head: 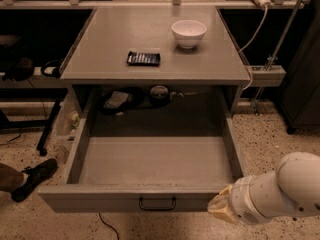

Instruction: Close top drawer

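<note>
Top drawer [100, 199] pulled wide open at 6 o'clock, small dark handle [157, 203] on its front, gripper [221, 209] at 5 o'clock by the front's right end, open or closed cannot tell, nothing visibly held.

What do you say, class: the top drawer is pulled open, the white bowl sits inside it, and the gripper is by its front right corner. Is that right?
One detail is wrong. The white bowl is not inside the top drawer; it stands on the cabinet top. The drawer is pulled open, and the gripper is by its front right corner, as the camera view shows.
</note>
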Robot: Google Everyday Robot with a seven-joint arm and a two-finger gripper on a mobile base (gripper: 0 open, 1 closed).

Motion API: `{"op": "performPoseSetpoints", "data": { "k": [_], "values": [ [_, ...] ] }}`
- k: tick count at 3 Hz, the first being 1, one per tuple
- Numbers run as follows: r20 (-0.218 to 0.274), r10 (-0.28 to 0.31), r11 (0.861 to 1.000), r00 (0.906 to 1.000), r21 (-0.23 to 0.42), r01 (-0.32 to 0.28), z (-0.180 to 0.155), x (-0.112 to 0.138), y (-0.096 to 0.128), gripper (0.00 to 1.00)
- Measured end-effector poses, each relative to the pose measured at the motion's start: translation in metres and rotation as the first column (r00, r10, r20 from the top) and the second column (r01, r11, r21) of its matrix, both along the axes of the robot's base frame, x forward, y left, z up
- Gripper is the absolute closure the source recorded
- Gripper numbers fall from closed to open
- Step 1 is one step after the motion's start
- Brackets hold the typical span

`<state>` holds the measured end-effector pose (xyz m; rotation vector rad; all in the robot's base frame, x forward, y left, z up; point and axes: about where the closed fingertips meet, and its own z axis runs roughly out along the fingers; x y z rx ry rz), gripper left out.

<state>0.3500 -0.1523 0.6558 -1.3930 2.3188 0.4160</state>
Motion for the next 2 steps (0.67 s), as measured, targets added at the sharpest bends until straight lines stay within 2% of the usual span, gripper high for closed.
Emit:
{"op": "performPoseSetpoints", "data": {
  "k": [2],
  "values": [
    [0.073, 0.096, 0.994, 0.9926, 0.051, -0.100, 0.000, 0.050, 0.029, 0.39]
  ]
}}
